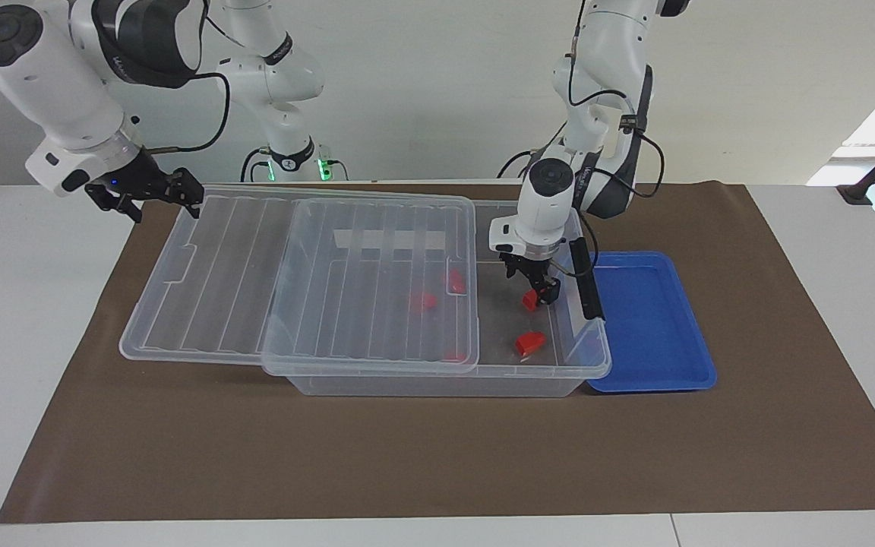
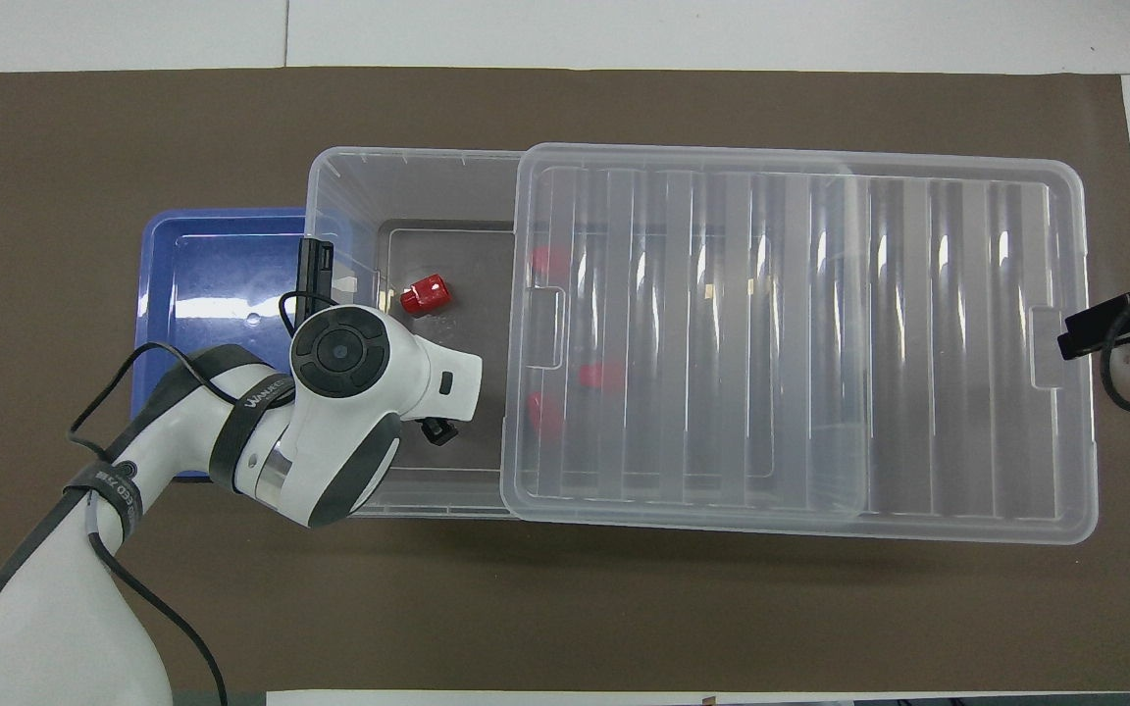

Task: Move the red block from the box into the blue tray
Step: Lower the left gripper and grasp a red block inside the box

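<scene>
Two claws we see: the left claw down in the box, just starting to close on a red block; the right claw, open and empty, waits above the lid.

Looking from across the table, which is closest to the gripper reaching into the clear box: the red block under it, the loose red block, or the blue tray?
From the left gripper:
1. Red block between its fingertips, in the box.
2. Loose red block, on the box floor, farther from the robots.
3. Blue tray, beside the box.

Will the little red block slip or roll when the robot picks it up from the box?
Probably not roll: the red block looks chunky and flat-sided. It looks like hard, shiny plastic, so it might slip between the left gripper's fingers. It is small, so likely light.
</scene>
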`<state>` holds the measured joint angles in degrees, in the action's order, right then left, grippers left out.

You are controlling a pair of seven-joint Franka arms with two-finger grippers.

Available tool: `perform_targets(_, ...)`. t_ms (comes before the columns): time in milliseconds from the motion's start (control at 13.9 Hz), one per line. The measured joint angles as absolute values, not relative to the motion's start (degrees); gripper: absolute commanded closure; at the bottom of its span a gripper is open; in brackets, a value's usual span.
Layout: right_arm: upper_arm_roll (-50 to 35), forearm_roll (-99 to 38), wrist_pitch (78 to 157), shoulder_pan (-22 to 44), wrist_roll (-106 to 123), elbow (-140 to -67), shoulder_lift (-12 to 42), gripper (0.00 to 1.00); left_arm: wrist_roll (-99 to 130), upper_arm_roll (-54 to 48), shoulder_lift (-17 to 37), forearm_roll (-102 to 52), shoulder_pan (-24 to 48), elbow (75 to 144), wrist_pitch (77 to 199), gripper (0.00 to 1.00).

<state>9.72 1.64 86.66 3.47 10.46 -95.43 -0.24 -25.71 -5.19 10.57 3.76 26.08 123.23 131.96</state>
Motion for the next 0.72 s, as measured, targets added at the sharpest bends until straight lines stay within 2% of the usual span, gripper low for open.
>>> perform_targets(72, 9.7, 1.6, 86.7, 3.5, 10.5, -95.4, -0.2, 0.00, -25.7, -5.2, 11.1, 3.8, 26.3, 123.2, 132.0, 0.78)
perform_targets(144, 9.7, 1.6, 86.7, 3.5, 10.5, -95.4, -0.2, 0.00, -25.7, -5.2, 11.5, 4.0, 26.6, 123.2, 132.0, 1.00)
perform_targets(721, 9.7, 1.6, 86.7, 3.5, 10.5, -95.4, -0.3, 0.00, -25.4, -5.2, 11.1, 5.8, 26.8, 120.9, 130.9, 1.00)
